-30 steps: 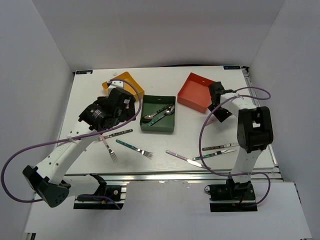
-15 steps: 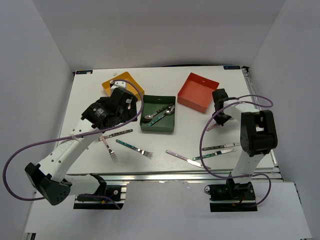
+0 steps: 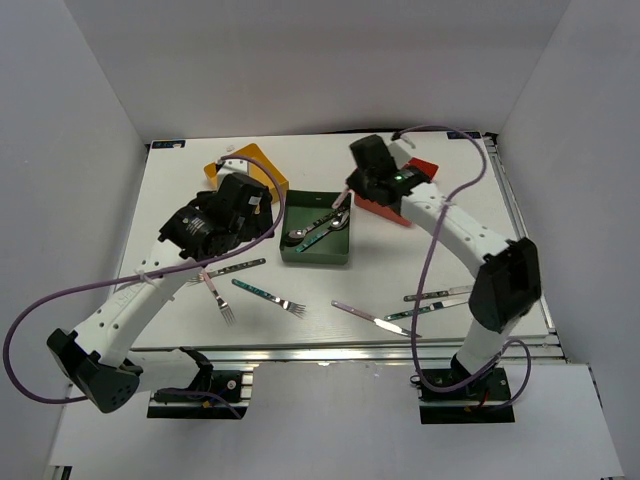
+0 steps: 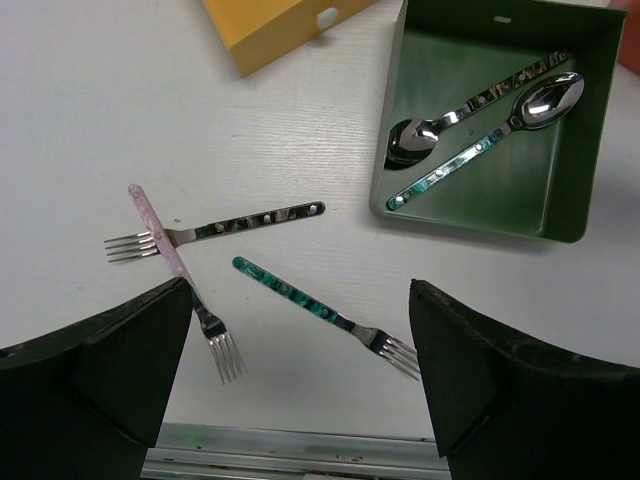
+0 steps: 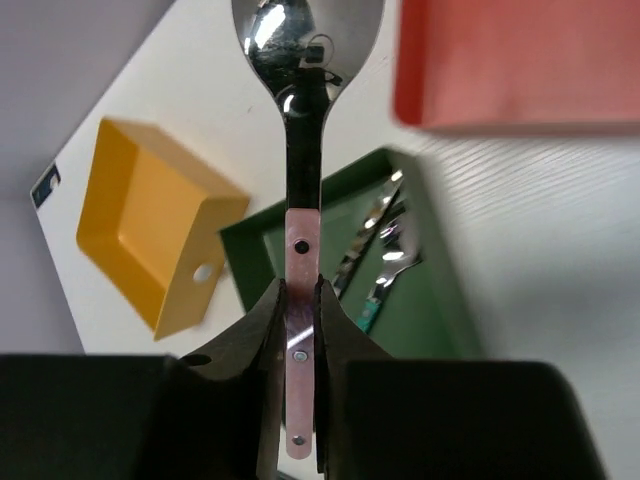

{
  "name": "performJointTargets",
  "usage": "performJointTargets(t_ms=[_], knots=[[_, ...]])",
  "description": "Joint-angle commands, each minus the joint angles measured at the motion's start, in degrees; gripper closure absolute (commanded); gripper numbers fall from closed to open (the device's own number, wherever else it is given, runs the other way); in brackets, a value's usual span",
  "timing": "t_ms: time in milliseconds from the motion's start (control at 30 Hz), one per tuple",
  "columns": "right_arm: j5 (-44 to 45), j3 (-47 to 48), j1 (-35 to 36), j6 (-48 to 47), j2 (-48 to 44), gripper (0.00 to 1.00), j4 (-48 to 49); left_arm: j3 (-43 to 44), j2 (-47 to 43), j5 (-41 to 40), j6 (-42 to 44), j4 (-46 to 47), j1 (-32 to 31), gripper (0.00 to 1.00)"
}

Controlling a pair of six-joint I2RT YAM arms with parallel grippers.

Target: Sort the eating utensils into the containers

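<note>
My right gripper (image 5: 302,292) is shut on the pink handle of a spoon (image 5: 305,40), whose bowl points away from me. It hangs over the gap between the dark green tray (image 5: 405,330) and the red-orange tray (image 5: 510,60); from above, the right gripper (image 3: 350,195) is at the green tray's far right corner. Two spoons (image 4: 470,100) lie in the green tray (image 4: 500,190). My left gripper (image 4: 300,370) stands open above three forks: pink-handled (image 4: 158,235), patterned (image 4: 250,220) and teal (image 4: 300,298). The yellow tray (image 3: 255,158) is half hidden behind the left arm.
Three knives lie at the front right of the table: a pink one (image 3: 368,317), a patterned one (image 3: 440,294) and a teal one (image 3: 415,313). The right arm (image 3: 460,230) stretches across the red-orange tray (image 3: 425,168). White walls enclose the table.
The right gripper shut on the pink spoon to the right of the red-orange tray and swung left with it to the green tray's corner. The left arm barely moved.
</note>
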Motion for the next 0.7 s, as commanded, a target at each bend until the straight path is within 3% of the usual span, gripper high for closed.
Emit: performJointTargets(t_ms=[0, 200, 300, 533, 667], knots=[[0.64, 5.63, 4.26, 7.42, 8.35, 1.0, -1.89, 2.93, 0.14, -0.31, -0.65, 1.09, 0.01, 0.02], [1.16, 24.07, 10.95, 13.83, 24.0, 1.0, -8.81, 8.02, 1.11, -1.62, 1.37, -1.72, 0.01, 0.02], [1.78, 27.71, 11.57, 15.94, 28.06, 0.98, -11.73, 8.12, 0.76, -2.24, 2.07, -2.34, 0.01, 0.02], [2.22, 19.57, 12.8, 21.75, 24.92, 0.94, -13.15, 4.08, -2.84, -2.59, 2.69, -2.43, 0.01, 0.02], [2.83, 18.05, 13.68, 22.54, 23.16, 0.82, -13.23, 1.71, -3.81, -2.5, 2.25, -2.34, 0.01, 0.02]])
